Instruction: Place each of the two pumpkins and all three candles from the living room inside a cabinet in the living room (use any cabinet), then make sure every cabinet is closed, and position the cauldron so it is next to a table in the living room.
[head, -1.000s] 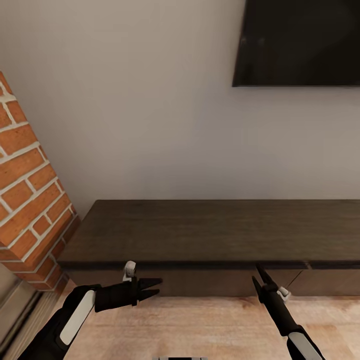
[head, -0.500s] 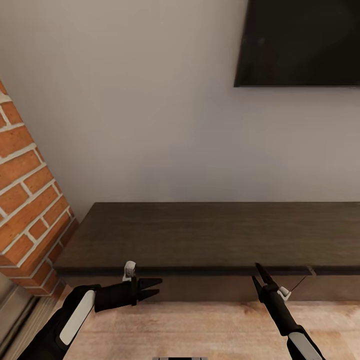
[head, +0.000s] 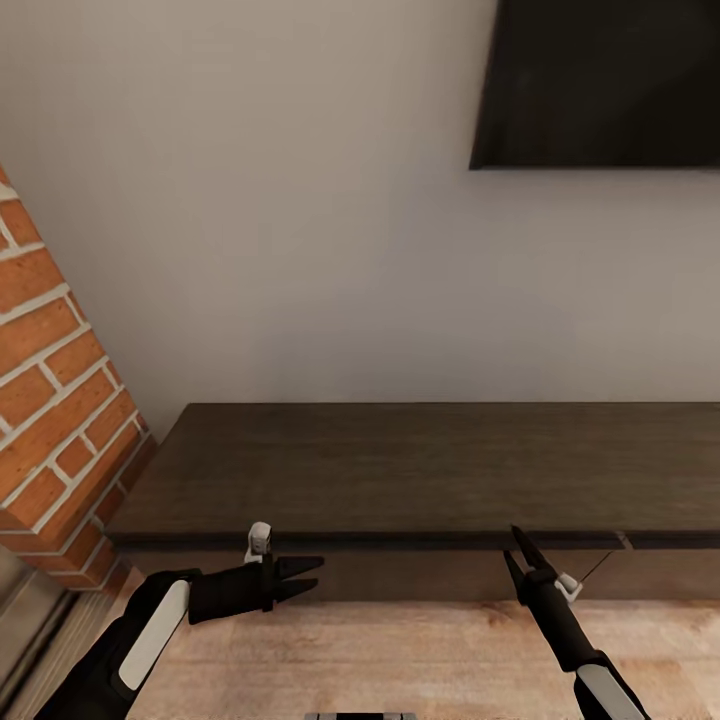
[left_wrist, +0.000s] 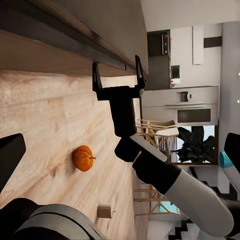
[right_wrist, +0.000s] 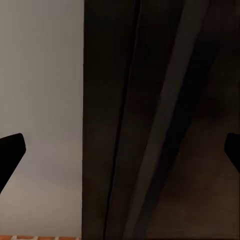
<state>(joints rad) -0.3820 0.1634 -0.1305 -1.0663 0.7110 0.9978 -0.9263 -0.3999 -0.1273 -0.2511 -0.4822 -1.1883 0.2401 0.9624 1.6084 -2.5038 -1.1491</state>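
Note:
The cabinet is a long, low dark-brown unit against the grey wall, and its plain fronts look shut. My left gripper hovers open in front of its left part, pointing along the front with nothing held. My right gripper is open and empty, its tips almost at the cabinet's top edge. In the left wrist view the right gripper shows with its fingers spread just short of the cabinet. An orange pumpkin and a beige candle lie on the wooden floor behind it.
A brick column stands at the cabinet's left end. A dark TV screen hangs on the wall above. Wooden floor runs in front of the cabinet. Wooden chairs and a potted plant stand farther back, near the kitchen.
The whole view has shifted slightly, so the camera moved: brick column and cabinet slid a little left and down. Both arms keep the same pose and stay open.

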